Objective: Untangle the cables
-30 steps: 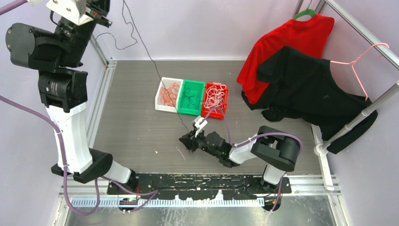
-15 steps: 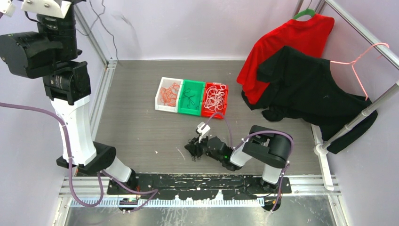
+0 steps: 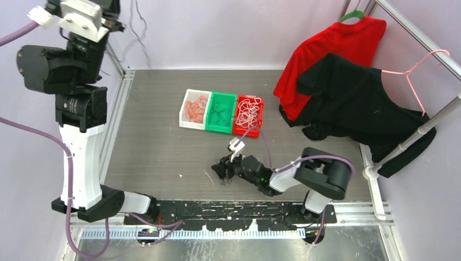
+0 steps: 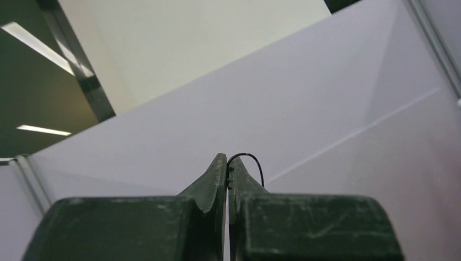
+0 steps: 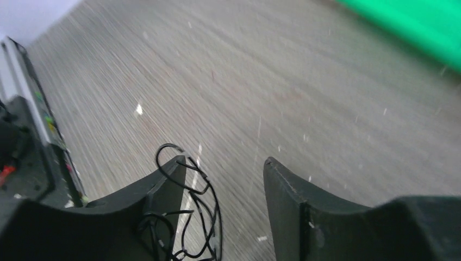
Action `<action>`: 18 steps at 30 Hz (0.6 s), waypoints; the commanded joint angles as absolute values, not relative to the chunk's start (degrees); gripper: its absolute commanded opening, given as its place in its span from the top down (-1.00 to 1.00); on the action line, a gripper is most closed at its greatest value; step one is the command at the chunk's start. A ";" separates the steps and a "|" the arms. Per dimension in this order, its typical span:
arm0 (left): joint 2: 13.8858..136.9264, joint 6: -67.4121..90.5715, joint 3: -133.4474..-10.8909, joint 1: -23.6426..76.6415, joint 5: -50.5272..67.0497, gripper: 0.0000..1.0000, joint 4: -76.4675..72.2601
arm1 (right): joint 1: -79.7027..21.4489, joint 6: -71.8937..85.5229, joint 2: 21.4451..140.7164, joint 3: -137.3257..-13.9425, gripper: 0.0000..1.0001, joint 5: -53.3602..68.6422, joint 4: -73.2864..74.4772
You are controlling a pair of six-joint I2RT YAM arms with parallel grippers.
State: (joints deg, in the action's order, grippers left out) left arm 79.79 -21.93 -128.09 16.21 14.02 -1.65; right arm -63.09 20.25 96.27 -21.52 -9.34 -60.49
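One grey worktop carries everything. At its right side a red shirt and a black shirt hang from a rail, the black one in front and lower.

The left arm stands tall at the left edge. Its left end effector points up at the wall, fingers pressed together and pinching a single thin wire that arcs out of the tips in a small black loop.

The right arm lies low and folded near the front edge. Its right end effector is just above the worktop, jaws parted with bare surface showing between them and nothing clamped.

Near the middle of the worktop three bins sit touching in a row:
- The white bin holds orange cables, a loose curly heap.
- The green bin holds a few black cables.
- The red bin holds white cables, the fullest tangle, looping up to the rim.

A small black clump of curly strands hangs against the inner side of one finger of the right end effector, with loops curling over that fingertip.
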 commanded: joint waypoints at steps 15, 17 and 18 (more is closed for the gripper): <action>68.86 -10.37 -104.69 19.59 41.49 1.00 9.56 | -56.93 10.39 69.44 -40.82 -0.58 -3.88 -30.70; 68.81 -11.72 -104.50 20.62 40.00 1.00 9.47 | -56.88 10.36 69.30 -40.02 -0.58 -2.43 -29.57; 68.86 -12.34 -104.58 20.91 38.94 1.00 9.04 | -56.90 10.74 69.33 -39.52 -0.58 -1.85 -29.12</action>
